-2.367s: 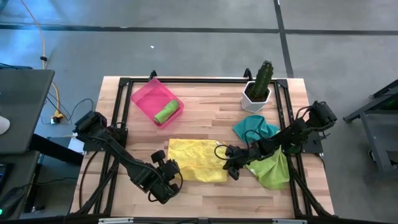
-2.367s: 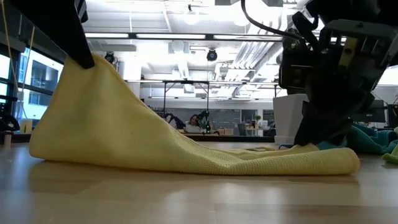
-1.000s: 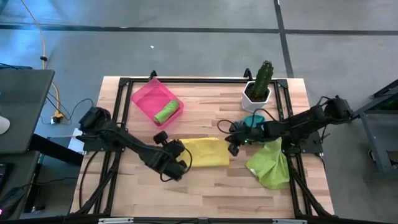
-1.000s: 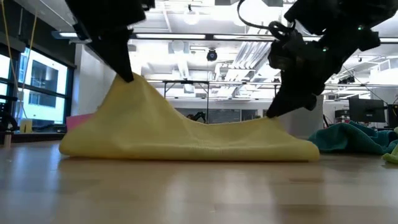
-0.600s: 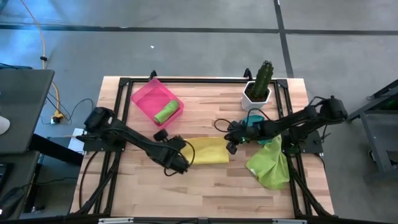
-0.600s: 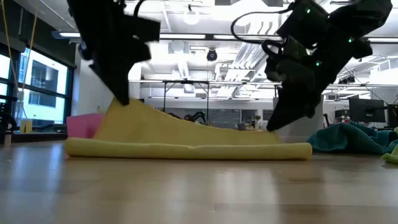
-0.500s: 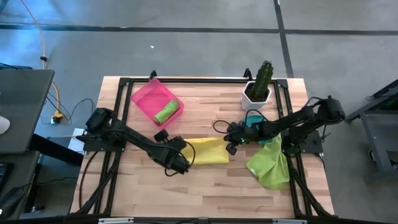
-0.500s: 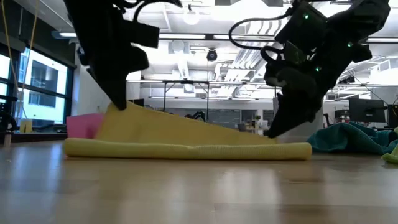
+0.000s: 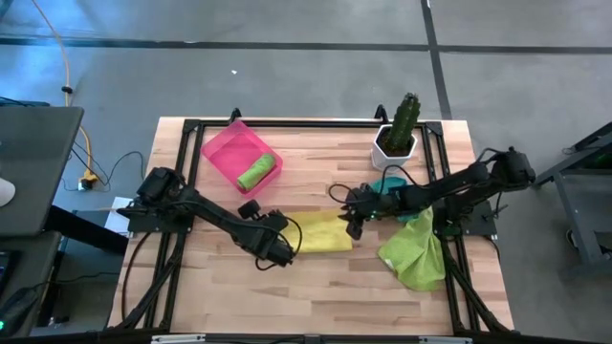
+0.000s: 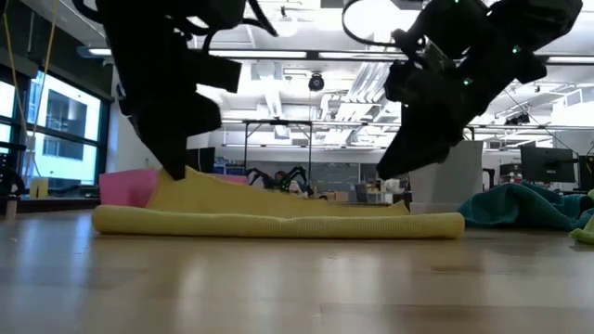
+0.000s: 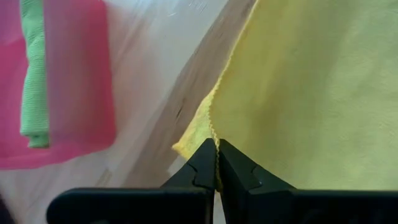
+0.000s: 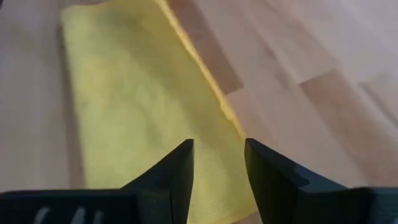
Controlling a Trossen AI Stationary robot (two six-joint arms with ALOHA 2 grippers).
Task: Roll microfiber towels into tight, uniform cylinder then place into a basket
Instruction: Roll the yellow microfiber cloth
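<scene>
Your left gripper [image 11: 216,169] pinches the yellow towel [image 9: 320,232]; right gripper [image 12: 219,163] has let go. Release, square the fold.

From above, the teal cloth towel [image 9: 386,185] is mostly covered by the dark right arm, so only a small edge shows. In the level table-height view, the shallow pink plastic basket [image 10: 125,186] is half hidden behind the folded yellow cloth towel [image 10: 278,220], and the lime green crumpled towel [image 10: 585,231] is cut by the picture's edge. There both arms run off the top. The left wrist view cuts off the rolled lime green towel [image 11: 32,68].
</scene>
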